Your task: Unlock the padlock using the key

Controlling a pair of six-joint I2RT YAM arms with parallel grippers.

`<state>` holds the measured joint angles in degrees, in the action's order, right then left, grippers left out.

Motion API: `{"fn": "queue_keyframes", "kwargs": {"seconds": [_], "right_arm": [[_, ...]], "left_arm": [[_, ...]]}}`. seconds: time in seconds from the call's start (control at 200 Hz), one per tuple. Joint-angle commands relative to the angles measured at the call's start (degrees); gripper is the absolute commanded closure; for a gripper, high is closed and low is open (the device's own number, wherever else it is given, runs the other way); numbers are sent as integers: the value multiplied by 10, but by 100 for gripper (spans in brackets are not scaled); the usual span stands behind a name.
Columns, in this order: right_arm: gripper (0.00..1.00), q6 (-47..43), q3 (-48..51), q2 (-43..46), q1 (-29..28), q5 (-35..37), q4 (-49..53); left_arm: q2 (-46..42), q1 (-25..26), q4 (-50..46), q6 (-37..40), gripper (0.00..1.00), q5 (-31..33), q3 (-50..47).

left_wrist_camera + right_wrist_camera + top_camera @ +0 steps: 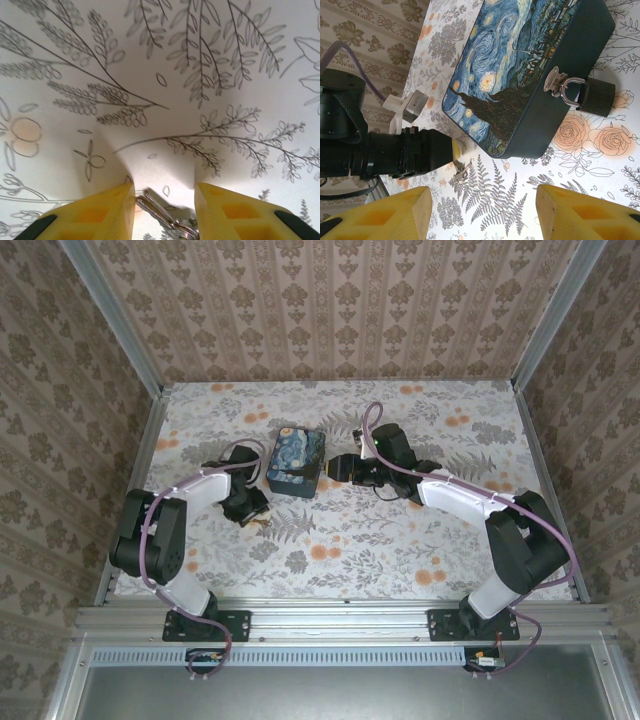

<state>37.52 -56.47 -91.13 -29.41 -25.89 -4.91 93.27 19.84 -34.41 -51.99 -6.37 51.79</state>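
Dark round metal padlock (597, 97) hung from clasp of blue painted box (520, 75) on floral bench (600, 200). Small silver key (165, 215) lay flat between spread left pincer (164, 189) — thin, could skid out on closing. Right pincer (482, 195) spread, empty.

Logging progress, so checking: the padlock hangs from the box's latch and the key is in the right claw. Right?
No: the right claw is empty. The key lies on the tablecloth between the fingers of the left claw, as the left wrist view shows. The padlock does hang from the box by its latch.
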Motion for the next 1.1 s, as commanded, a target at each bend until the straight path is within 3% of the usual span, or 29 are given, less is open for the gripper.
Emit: {"fn": "queue_keyframes", "kwargs": {"seconds": [0.0, 0.27, 0.855, 1.095], "right_arm": [[42, -4, 10, -4, -1, -2, 1], [42, -3, 24, 1, -1, 2, -6], [42, -25, 31, 9, 3, -18, 3], [42, -55, 5, -7, -33, -49, 5]], "left_arm": [[0, 3, -32, -43, 63, -58, -7], [7, 13, -38, -99, 63, -37, -24], [35, 6, -23, -96, 99, -32, -25], [-4, 6, -63, -84, 100, -38, 7]]}}
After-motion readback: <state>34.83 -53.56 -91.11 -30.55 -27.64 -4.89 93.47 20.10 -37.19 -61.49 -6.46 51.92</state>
